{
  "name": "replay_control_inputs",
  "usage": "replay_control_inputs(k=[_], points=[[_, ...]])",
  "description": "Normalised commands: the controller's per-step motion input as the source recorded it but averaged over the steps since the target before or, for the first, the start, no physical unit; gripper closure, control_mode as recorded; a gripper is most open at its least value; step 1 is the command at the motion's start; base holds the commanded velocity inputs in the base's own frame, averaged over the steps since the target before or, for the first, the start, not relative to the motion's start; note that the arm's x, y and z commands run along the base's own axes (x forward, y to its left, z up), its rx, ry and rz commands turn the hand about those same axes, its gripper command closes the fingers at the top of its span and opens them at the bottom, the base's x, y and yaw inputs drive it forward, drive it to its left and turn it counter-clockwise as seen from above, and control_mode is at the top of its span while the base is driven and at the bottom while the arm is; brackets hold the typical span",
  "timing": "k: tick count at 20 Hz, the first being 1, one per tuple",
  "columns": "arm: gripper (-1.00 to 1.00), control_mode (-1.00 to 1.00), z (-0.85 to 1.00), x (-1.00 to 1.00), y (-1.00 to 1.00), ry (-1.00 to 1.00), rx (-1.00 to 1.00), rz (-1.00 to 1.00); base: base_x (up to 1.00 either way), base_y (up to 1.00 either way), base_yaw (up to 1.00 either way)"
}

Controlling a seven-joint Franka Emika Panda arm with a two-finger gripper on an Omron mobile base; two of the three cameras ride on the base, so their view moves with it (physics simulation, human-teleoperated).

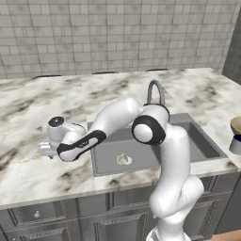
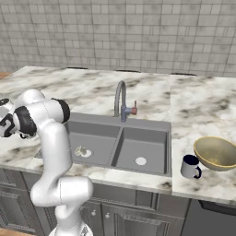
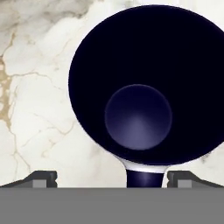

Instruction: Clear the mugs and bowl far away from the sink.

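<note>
**Open hand poised over a mug left of the sink**

The arm reaches out to the left of the sink [image 1: 155,146], its hand [image 1: 45,150] low over the marble counter [image 1: 28,108]. In the hand view a mug [image 3: 144,87] stands upright on the counter directly below, its dark navy inside facing the camera and its handle pointing toward the bottom of the picture, between the two fingertips [image 3: 41,178]. The fingers stand wide apart, one on each side of the handle, gripping nothing. On the counter to the right of the sink, a second mug [image 2: 189,166] stands just beside the tan bowl [image 2: 215,153], near the front edge. The tap [image 2: 121,102] rises behind the two basins.
</note>
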Motion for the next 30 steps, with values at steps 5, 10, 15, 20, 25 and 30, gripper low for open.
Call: replay_control_inputs(k=[5, 10, 15, 20, 25, 30], points=[[-1.0, -1.0, -0.07, 0.27, 0.0, 0.0, 0.0, 0.0, 0.0, 0.0, 0.0], [1.0, -1.0, -0.16, 0.22, 0.0, 0.0, 0.0, 0.0, 0.0, 0.0, 0.0], [1.0, -1.0, -0.14, 0.22, 0.0, 0.0, 0.0, 0.0, 0.0, 0.0, 0.0], [1.0, -1.0, -0.02, 0.09, -0.21, -0.04, 0.0, 0.04, 0.0, 0.0, 0.0], [1.0, -1.0, 0.0, 0.0, -0.33, -0.02, 0.0, 0.13, 0.0, 0.0, 0.0], [1.0, -1.0, 0.11, -0.03, -0.15, 0.0, 0.0, 0.26, 0.0, 0.0, 0.0]])
